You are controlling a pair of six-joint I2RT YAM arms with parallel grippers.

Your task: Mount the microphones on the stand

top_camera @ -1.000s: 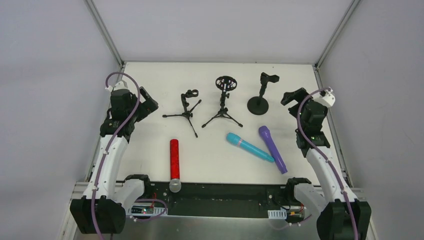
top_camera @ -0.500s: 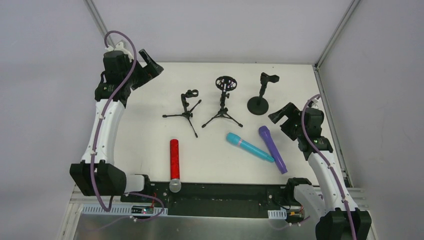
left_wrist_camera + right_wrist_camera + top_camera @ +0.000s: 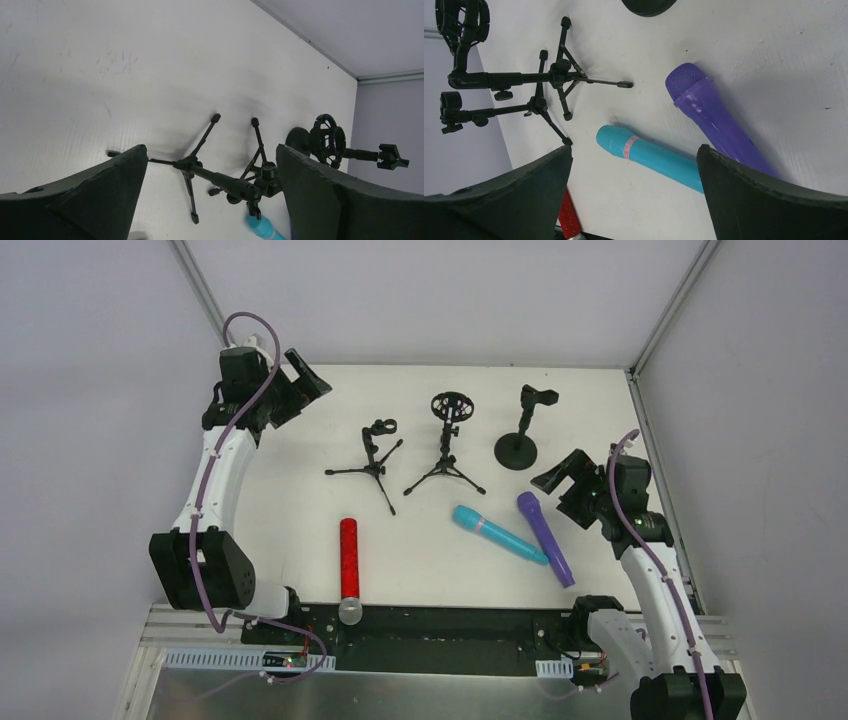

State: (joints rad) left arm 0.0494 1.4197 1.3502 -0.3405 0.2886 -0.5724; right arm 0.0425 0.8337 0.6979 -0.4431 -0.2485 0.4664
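Note:
Three microphones lie on the white table (image 3: 300, 520). The red one (image 3: 348, 555) points its silver head (image 3: 350, 612) at the near edge. The cyan one (image 3: 498, 533) and the purple one (image 3: 545, 537) lie slanted at centre right, close together. Behind them stand a clip tripod stand (image 3: 372, 462), a ring-mount tripod stand (image 3: 447, 445) and a round-base stand (image 3: 517, 448). My left gripper (image 3: 305, 375) hangs open at the back left, facing the clip tripod (image 3: 220, 180). My right gripper (image 3: 558, 475) hovers open just right of the purple microphone (image 3: 714, 112), with the cyan one (image 3: 649, 155) between its fingers' view.
A metal frame post (image 3: 210, 305) rises at the back left corner and another (image 3: 670, 305) at the back right. The black rail (image 3: 450, 625) with the arm bases runs along the near edge, touching the red microphone's head.
The left arm has lifted and swung to the back left corner. The right arm has dropped forward and inward toward the purple microphone. Both grippers stayed open; the microphones have not moved.

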